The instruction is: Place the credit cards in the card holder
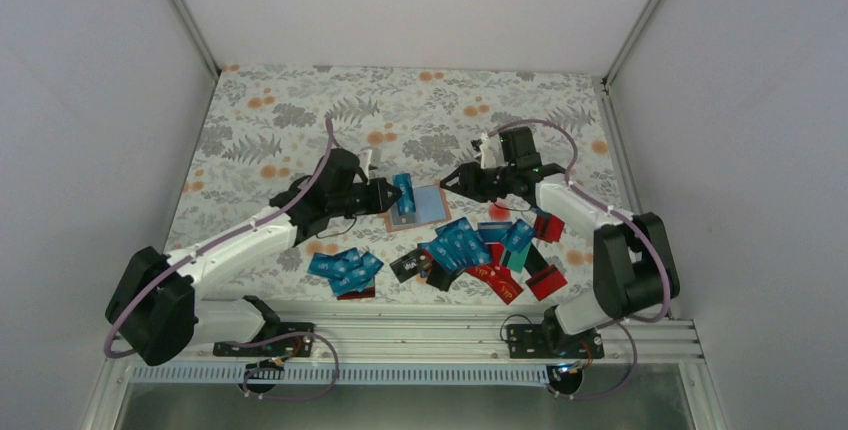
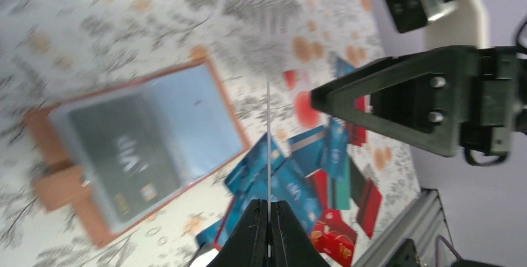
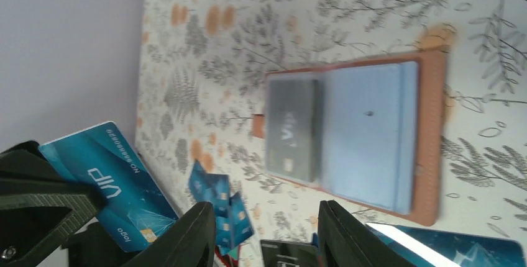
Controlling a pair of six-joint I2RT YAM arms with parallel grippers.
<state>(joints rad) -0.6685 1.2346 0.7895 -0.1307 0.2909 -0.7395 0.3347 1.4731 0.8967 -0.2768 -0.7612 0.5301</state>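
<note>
Top external: left gripper (image 1: 393, 195) pinches one blue card (image 1: 404, 193) (right gripper (image 1: 447, 180) spread, empty) by one card holder (image 1: 430, 206).

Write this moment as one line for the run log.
left claw: shut on blue card, near open card holder | right claw: open, empty | dark VIP card: in holder | loose cards: piled nearby

The card holder (image 1: 428, 210) lies open mid-desk (image 1: 300, 110), with a stowed card (image 3: 292, 129) in the half nearer my left gripper (image 1: 393, 195). That gripper grips the held card (image 1: 404, 194) upright over the holder's left edge. My right gripper (image 1: 447, 179) is just behind its right corner. Nearer me lie the card heap (image 1: 480, 250) on the right and a smaller cluster (image 1: 345, 270) on the left.
</note>
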